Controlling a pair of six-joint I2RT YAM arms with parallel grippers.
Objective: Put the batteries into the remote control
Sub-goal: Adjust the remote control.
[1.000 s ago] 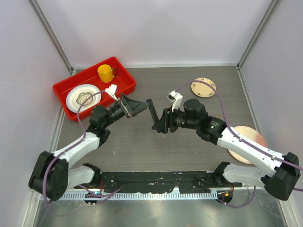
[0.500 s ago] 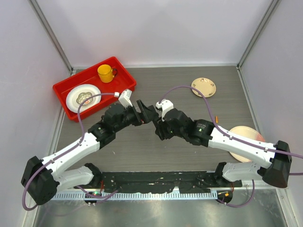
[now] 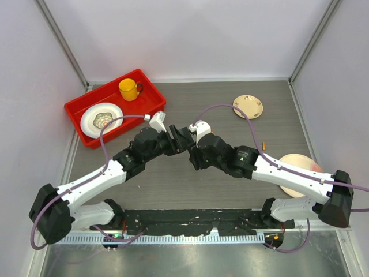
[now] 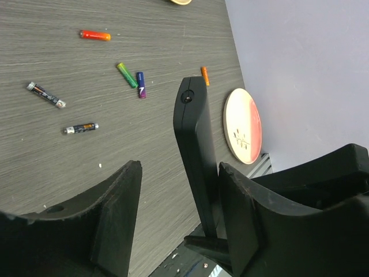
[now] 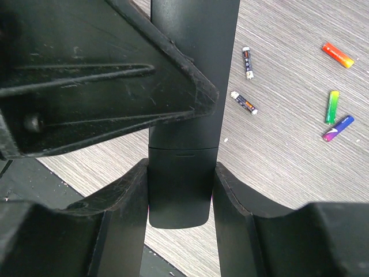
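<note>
Several batteries (image 4: 127, 75) are lying loose on the desk (image 4: 57, 161) in the upper left of the left wrist view. The left gripper (image 4: 180, 173) is standing spread around the remote control (image 4: 193, 127), which is running up the frame just beside its right-hand finger, a gap on the other side. The right gripper (image 5: 181, 173) is pinching the remote control's lower end at frame centre.

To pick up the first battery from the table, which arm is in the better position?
Right, probably. The right gripper is shut on the remote control but is about to hand it over. The left gripper stands around it with a gap at one finger, closing to take it; the batteries lie loose.
</note>
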